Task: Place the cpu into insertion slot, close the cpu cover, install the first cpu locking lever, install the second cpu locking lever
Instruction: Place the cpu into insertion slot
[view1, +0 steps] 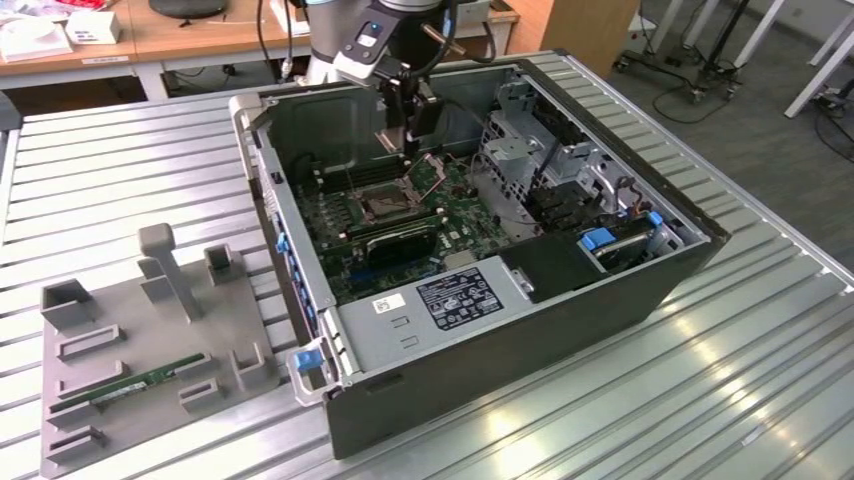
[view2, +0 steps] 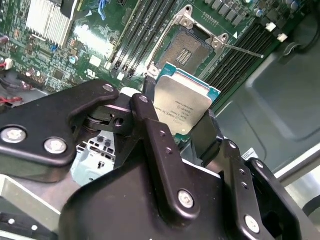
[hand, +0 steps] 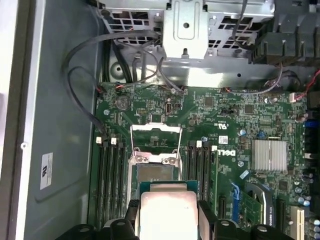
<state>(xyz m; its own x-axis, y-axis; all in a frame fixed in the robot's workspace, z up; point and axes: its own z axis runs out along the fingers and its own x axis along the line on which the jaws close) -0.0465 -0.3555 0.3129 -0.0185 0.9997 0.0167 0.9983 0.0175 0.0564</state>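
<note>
Holding the cpu (view2: 186, 100) by two opposite edges, the gripper (view2: 176, 111) is closed on it, with one black finger (view2: 150, 125) pressing on each side. The chip is held flat, with its silver metal top turned up to the cameras and away from the board; a thin green border shows around the metal. It is almost square, so I cannot tell a long axis, but in the first wrist view its edges (hand: 167, 212) run parallel with the edges of the socket (hand: 157, 175). The cpu hangs above the board, over the socket or just beside it, and is not touching it. The socket is open: the cover (hand: 155, 132) is lifted up on its hinge, and a thin lever (view2: 242, 50) stands out free beside the socket. Dark memory slots (hand: 110, 180) lie on both sides of the socket. In the exterior view the gripper (view1: 398, 140) reaches down into the open case (view1: 534, 300), in its far part, above the socket (view1: 380, 205). The case lies on a metal table (view1: 747, 380). Toward the exterior view's left, a grey tray (view1: 80, 420) carries a green memory stick (view1: 134, 380), well apart from the case.
</note>
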